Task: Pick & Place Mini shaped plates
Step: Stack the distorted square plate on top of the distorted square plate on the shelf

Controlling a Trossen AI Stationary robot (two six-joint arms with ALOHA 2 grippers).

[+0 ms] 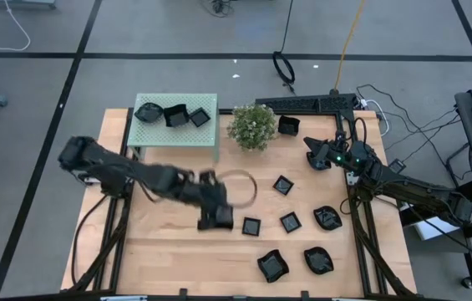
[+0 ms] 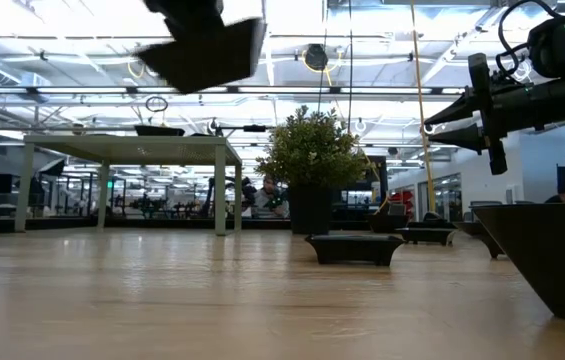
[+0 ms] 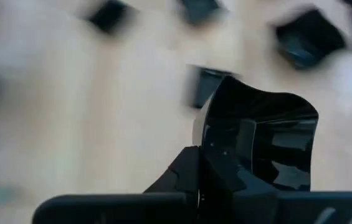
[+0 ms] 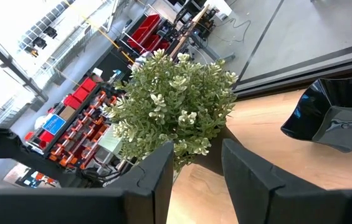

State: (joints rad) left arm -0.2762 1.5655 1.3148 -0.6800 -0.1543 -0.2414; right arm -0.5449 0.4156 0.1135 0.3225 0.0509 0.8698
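Note:
Several small glossy black plates lie on the right half of the wooden table, among them one [image 1: 251, 226] and another [image 1: 282, 185]. Three more sit on a pale green raised stand [image 1: 177, 142] at the far left. My left gripper [image 1: 213, 209] is over the table's middle, shut on a wavy-rimmed black plate [image 3: 260, 140], which the low view shows high above the tabletop [image 2: 212, 55]. My right gripper [image 4: 197, 165] is open and empty near the far right [image 1: 315, 156], facing the potted plant [image 4: 176, 106] and a plate [image 4: 337, 118] beside it. My left gripper holds the wavy-rimmed plate by the rim nearest the wrist [image 3: 216, 146], pinched between the two fingers [image 3: 194, 171]. The plate juts out ahead of the fingers. It is lifted clear of the table and slightly tilted [image 2: 212, 55].
A green leafy potted plant [image 1: 252, 125] stands at the far middle, with a black plate [image 1: 289, 125] to its right. A thin cable loop sticks out from the left arm by its gripper. Bare wood spreads over the near left [image 1: 152, 251]. Cables run beyond the far edge.

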